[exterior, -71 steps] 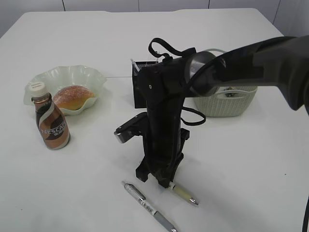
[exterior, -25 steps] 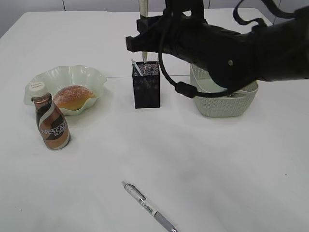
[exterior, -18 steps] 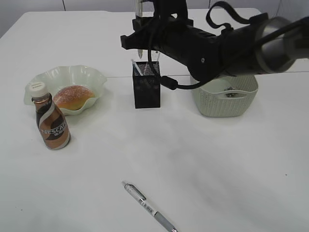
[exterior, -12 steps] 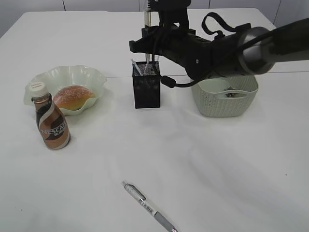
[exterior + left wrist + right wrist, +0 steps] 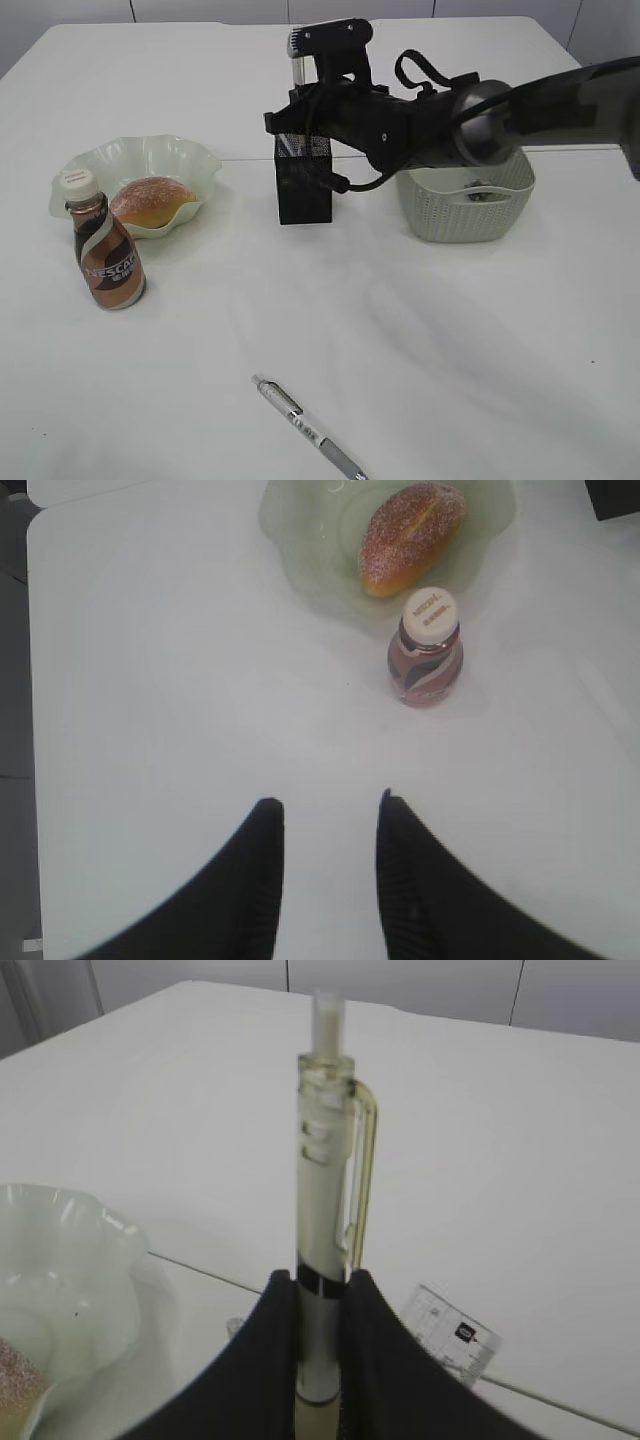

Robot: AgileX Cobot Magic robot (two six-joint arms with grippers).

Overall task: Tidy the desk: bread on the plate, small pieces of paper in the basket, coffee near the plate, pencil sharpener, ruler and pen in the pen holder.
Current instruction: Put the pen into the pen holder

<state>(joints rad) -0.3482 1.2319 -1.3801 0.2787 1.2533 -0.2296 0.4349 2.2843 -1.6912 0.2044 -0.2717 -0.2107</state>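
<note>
1. The right pincer point(image 5: 318, 1360) is pressed onto a clear, pale yellow-tinted pen point(image 5: 325, 1250), gripping its barrel between the two dark fingers point(image 5: 262, 1360). The pen stands upright, clip and push-button end up.
2. In the exterior view that arm reaches in from the right, its pincer directly above the pen holder point(image 5: 303, 190) – a black mesh cup standing near the middle of the white bench point(image 5: 450, 330). Whether the pen's lower end is already inside the cup cannot be told; the arm hides it.
3. The clear ruler point(image 5: 452, 1335) shows in the right wrist view just right of the fingers; in the exterior view a pale end of it pokes out of the holder's top at the left corner.
4. The left pincer point(image 5: 330, 815) hangs above bare bench, its fingers spread apart with nothing between them.
5. The bread point(image 5: 150, 200) lies on the pale green plate point(image 5: 190, 155) with the ruffled rim, at the left of the bench.
6. The coffee point(image 5: 106, 255) stands upright just in front of the plate, near its rim but not on it, white cap up.
7. The basket point(image 5: 470, 215) sits to the right of the pen holder, partly behind the arm – something small and grey shows inside it, too hidden to name.
8. A second pen point(image 5: 308, 428), silver-grey with a clip, lies flat on the bench near the front edge, well apart from everything else.
</note>
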